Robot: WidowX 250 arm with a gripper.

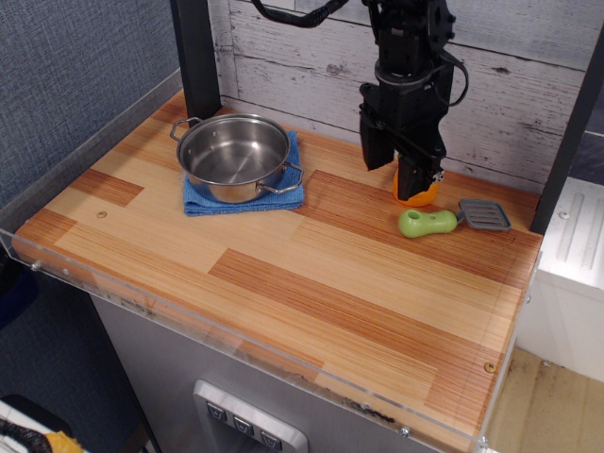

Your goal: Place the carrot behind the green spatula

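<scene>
While the black hand (411, 184) is hanging straight down over the far right part of the tabletop (283, 274), the carrot (416, 195) is sitting on the wood directly under it, just behind the green spatula (442, 220), at about 12 o'clock from the spatula's lime handle. Only the orange lower body of the carrot is showing; its green top is hiding behind the fingers, so its axis seems to be running upright, though that cannot be told for certain. The fingers are reaching down around the carrot's upper part, but whether they are gripping it or parted from it cannot be told from this view.

The spatula is lying flat with its long axis running roughly 9 to 3 o'clock, the handle pointing toward 9 and the grey slotted blade pointing toward 3, slightly toward the back.

Well apart, at about 9 o'clock from the carrot, a steel pot (234, 156) with two side handles is standing on a folded blue cloth (247, 198); nothing is showing inside the pot.

The tabletop is showing striped light and reddish wood planks with a clear plastic rim (236, 335). A whitewashed plank wall (311, 47) is standing behind it, and a blue-grey textured wall (66, 66) is rising at the left.
</scene>
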